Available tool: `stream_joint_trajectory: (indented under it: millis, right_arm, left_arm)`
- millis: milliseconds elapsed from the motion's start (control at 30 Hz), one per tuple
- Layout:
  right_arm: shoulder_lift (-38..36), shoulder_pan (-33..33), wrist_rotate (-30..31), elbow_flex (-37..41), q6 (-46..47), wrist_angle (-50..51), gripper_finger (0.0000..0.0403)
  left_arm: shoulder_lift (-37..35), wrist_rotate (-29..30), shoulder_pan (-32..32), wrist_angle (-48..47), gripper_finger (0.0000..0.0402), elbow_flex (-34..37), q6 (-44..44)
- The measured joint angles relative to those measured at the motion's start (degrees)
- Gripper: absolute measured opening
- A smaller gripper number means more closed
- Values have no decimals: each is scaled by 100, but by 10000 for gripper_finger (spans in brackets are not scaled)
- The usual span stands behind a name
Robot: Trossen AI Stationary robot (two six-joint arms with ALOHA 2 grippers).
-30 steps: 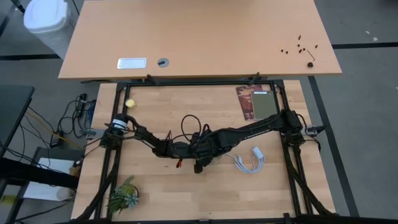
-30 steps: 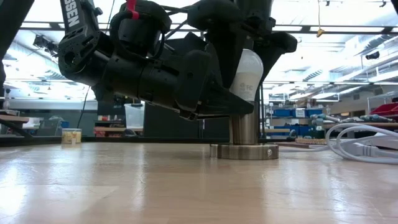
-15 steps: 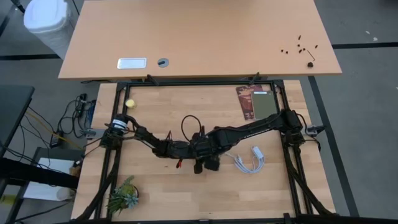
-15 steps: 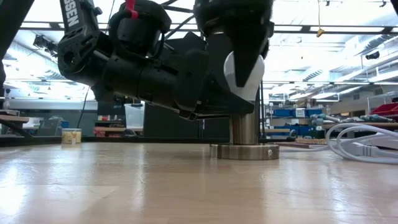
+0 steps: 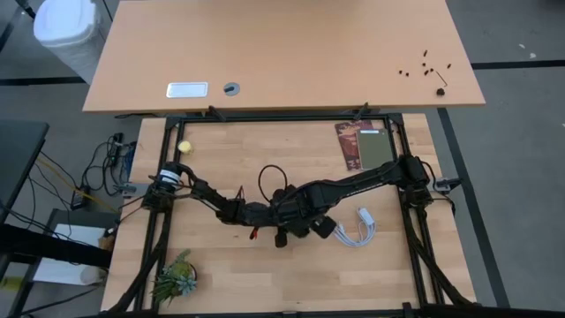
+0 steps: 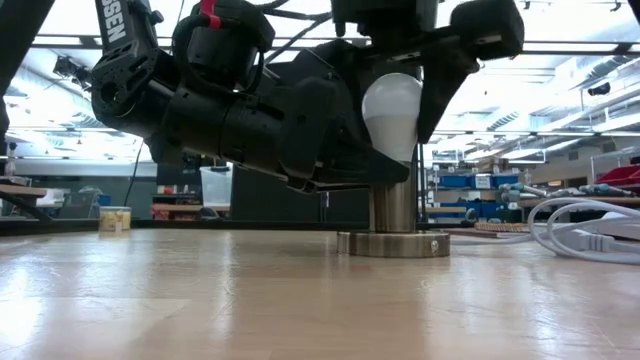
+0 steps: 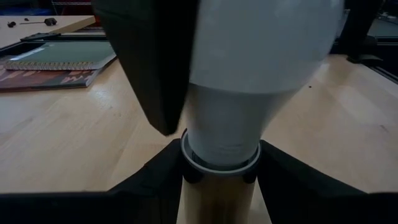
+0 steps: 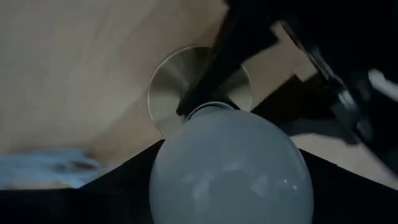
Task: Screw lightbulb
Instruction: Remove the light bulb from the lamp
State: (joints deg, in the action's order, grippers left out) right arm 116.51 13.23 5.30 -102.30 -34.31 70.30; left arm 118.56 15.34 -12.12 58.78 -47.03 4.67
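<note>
The white lightbulb (image 6: 392, 108) stands upright in a silvery socket stem (image 6: 393, 205) on a round flat metal disc (image 6: 393, 243) at mid-table. My left gripper (image 7: 219, 177) reaches in level from the table's left and is shut on the stem just under the bulb. My right gripper (image 5: 300, 221) comes down from above and is shut on the bulb's dome. In the high view both arms hide the bulb. My left gripper pinches the socket stem near its top collar (image 7: 214, 163) between its two fingers (image 7: 155, 180). The fingers come level from the table's left, across the upright stem. The disc rests flat on the table. My right gripper holds the bulb's rounded dome (image 8: 230, 168) between its two fingers, one on each side (image 7: 155, 68). The fingers point down from above. The bulb stands upright with its base inside the socket stem.
A white cord with a plug (image 5: 357, 228) lies just right of the socket and also shows in the low view (image 6: 585, 235). Booklets (image 5: 364, 146) lie at the far right. A small plant (image 5: 175, 276) stands near left, and a yellow object (image 5: 184, 147) lies at the far left.
My right gripper has turned about its upright axis on the bulb. One finger passed in front of the bulb, and the fingers now stand at its sides. The print seen on the bulb a second ago has turned out of view. My left gripper has kept still.
</note>
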Motion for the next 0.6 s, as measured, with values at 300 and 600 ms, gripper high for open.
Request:
stream_joint_trajectory:
  millis: [300, 600]
  right_arm:
    - [0, 11, 137, 17, -654, -163, 289]
    - [-46, -5, 205, 20, 2155, -508, 334]
  left_arm:
    - [0, 9, 0, 4, 181, 7, -119]
    - [0, 30, 7, 4, 181, 4, -108]
